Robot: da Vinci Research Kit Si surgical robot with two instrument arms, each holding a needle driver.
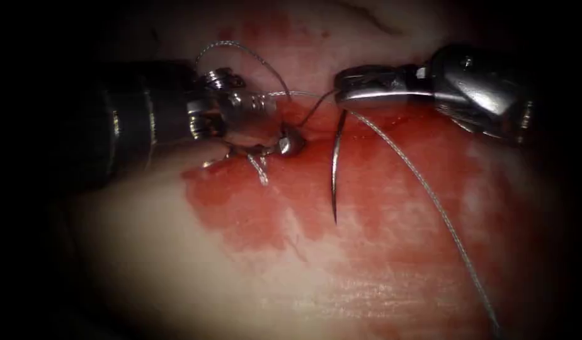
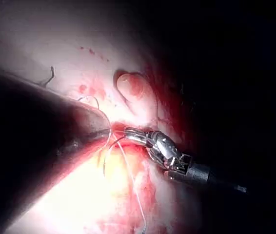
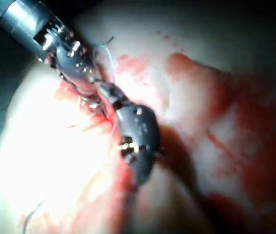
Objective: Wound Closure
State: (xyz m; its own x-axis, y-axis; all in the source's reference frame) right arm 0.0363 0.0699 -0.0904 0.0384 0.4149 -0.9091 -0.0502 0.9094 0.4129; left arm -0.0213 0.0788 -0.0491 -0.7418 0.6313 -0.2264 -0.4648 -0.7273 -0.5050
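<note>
In the endoscope view the left tool lies low at the cut, its fingers seemingly clenched on thread at the knot, though I cannot tell for sure. The needle hangs from the right tool, whose fingers grasp its blunt end. Its long axis runs twelve to six, point just above the tissue, at the left tool's three o'clock. The right arm is nearer.

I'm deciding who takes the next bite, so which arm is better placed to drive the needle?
Right, probably. The right tool is shut on the needle near its thread end, with the tip apparently free of the tissue. The left tool sits left of the needle, not holding it.
</note>
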